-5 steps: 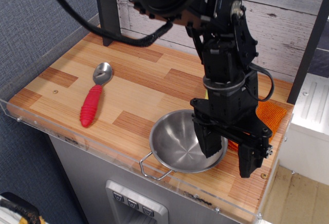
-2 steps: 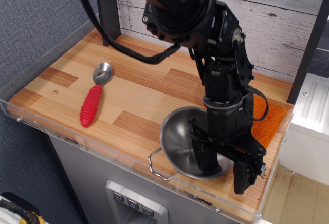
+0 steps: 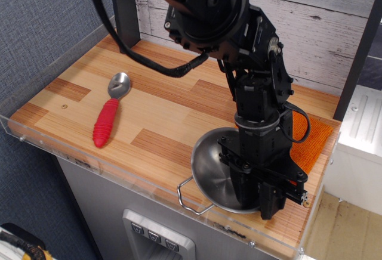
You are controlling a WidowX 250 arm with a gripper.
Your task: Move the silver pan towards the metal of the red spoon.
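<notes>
A: Where's the silver pan (image 3: pixel 216 173) rn?

B: Front right of the wooden counter (image 3: pixel 161 111), close to the clear acrylic edge guard (image 3: pixel 119 179). It's tilted, w/ the open side facing left and up. One wire loop handle (image 3: pixel 190 197) sticks out toward the front edge.

A: And the gripper (image 3: pixel 258 189)?

B: Down at the pan's right rim. One finger is inside the bowl, the other outside on the right, so the fingers are pinched on the rim, holding the pan.

A: The red spoon (image 3: pixel 110 112)?

B: Left part of the counter, well apart from the pan. It lies flat, red ribbed handle toward the front, metal bowl end pointing to the back, facing up.

A: Anything btwn them?

B: Just bare wood planks, light and darker patches.

A: What else is around?

B: An orange cloth (image 3: pixel 307 141) behind and right of the pan, partly hidden by the arm. A black cable (image 3: pixel 149 63) loops from the arm's upper part across the back. A dark post (image 3: pixel 124 9) stands at the back left, in front of the white plank wall (image 3: pixel 322 27).
</notes>
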